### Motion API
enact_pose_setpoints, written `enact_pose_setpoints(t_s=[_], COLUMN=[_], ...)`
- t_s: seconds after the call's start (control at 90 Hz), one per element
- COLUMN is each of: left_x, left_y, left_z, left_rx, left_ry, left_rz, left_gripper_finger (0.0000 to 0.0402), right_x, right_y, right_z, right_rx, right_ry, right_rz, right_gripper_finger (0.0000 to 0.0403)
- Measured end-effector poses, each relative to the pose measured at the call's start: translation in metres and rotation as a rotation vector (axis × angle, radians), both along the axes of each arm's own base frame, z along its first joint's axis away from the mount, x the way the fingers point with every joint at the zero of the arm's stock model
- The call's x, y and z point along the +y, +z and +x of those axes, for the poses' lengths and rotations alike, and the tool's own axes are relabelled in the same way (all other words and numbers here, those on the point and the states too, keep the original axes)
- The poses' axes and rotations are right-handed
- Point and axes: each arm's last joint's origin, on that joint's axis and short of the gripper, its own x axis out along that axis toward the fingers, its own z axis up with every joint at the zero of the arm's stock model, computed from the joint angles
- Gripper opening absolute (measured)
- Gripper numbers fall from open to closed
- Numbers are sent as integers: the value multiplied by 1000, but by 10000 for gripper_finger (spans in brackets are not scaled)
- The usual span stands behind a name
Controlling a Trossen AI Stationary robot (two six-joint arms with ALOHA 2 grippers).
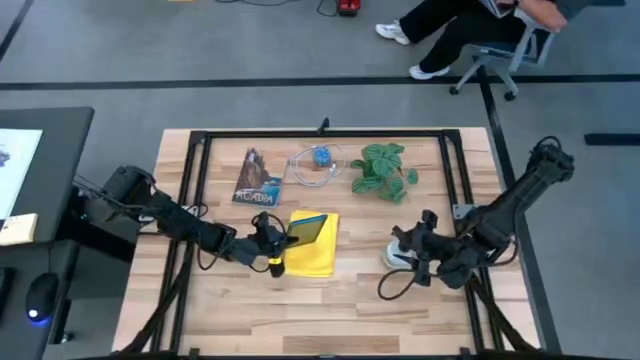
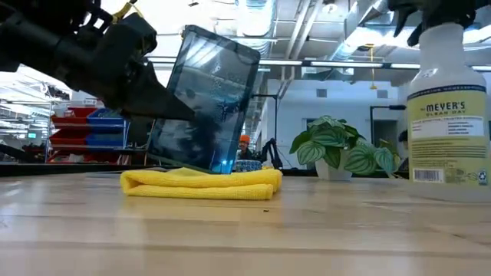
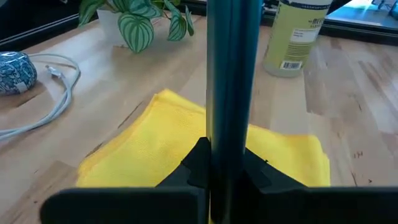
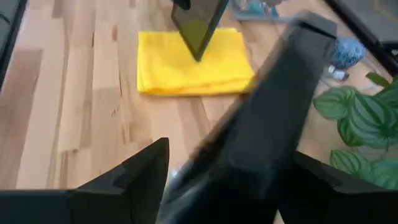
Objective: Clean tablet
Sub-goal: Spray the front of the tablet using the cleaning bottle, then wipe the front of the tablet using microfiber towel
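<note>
Left gripper [image 1: 276, 240]: we see it clamped on the tablet's [image 2: 203, 100] edge, holding the slab tilted on its lower corner atop the yellow cloth [image 1: 312, 245], mid-table.
Low view: only here do we see how steeply the tablet leans, its glossy screen mirroring ceiling lights.
Left wrist view: the tablet appears edge-on, a dark vertical bar pinched between the fingers [image 3: 193, 168], cloth beneath.
Right gripper [image 1: 415, 252]: wrapped around the spray bottle [image 2: 449, 107] at the table's right; its fingers look closed on the neck, with the trigger head blurred large in the right wrist view.
Far side: from above we make out a booklet [image 1: 257, 177], a white cable [image 1: 310, 170] and a potted plant [image 1: 385, 170].
</note>
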Motion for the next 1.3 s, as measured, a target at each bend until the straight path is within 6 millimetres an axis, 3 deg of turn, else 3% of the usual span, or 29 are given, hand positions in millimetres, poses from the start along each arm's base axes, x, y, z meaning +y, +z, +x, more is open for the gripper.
enact_pose_setpoints(t_s=[0.333, 0.656, 0.867, 1.056, 1.3], left_x=[-1, -8, -9, -11, -15], left_y=[-9, -39, -39, -19, 22], left_z=[2, 13, 13, 10, 6], left_rx=[36, -12, -11, -42, -20], left_ry=[-3, 6, -6, -48, -58], left_rz=[25, 25, 23, 11, 28], left_gripper_finger=[9, 9, 9, 9, 9], right_x=[-20, -21, -13, 3, 23], right_y=[57, 103, 117, 105, 46], right_z=[-18, -13, 7, 48, 103], right_rx=[182, -16, -192, -204, -2], right_ry=[-98, -31, 17, 26, 20], right_rz=[73, 56, 2, -73, -180], right_gripper_finger=[239, 239, 239, 239, 239])
